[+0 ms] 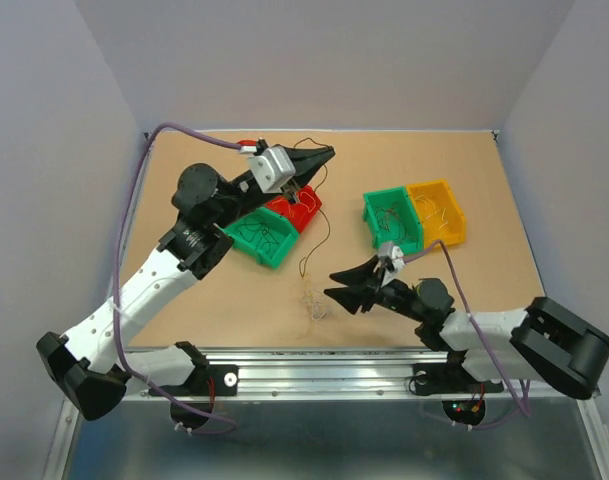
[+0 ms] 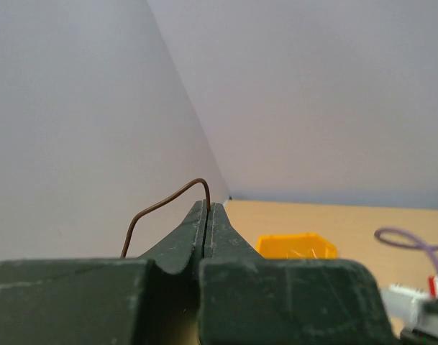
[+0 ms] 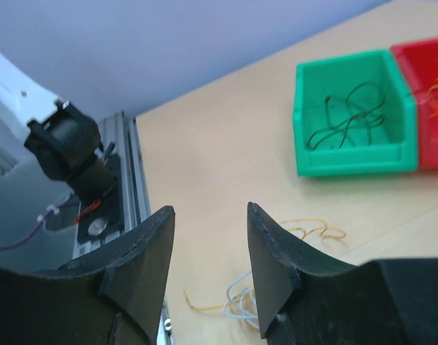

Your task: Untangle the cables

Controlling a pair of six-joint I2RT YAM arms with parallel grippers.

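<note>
the left gripper [image 1: 329, 155] is pinched tight on one dark cable [image 2: 168, 195], which hangs from its tips back toward the tangle [image 1: 312, 300]. that tangle lies just ahead of the right gripper [image 1: 329, 283], the nearer one, its fingers spread wide and empty.

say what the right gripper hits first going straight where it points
Hard to say: the loose cables are lying just ahead of the right gripper, but its height above them is unclear, so whether it would meet them or pass over them can't be told.

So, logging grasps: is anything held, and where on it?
Left gripper pinches a dark wire, apparently near one end; right gripper holds nothing.
</note>
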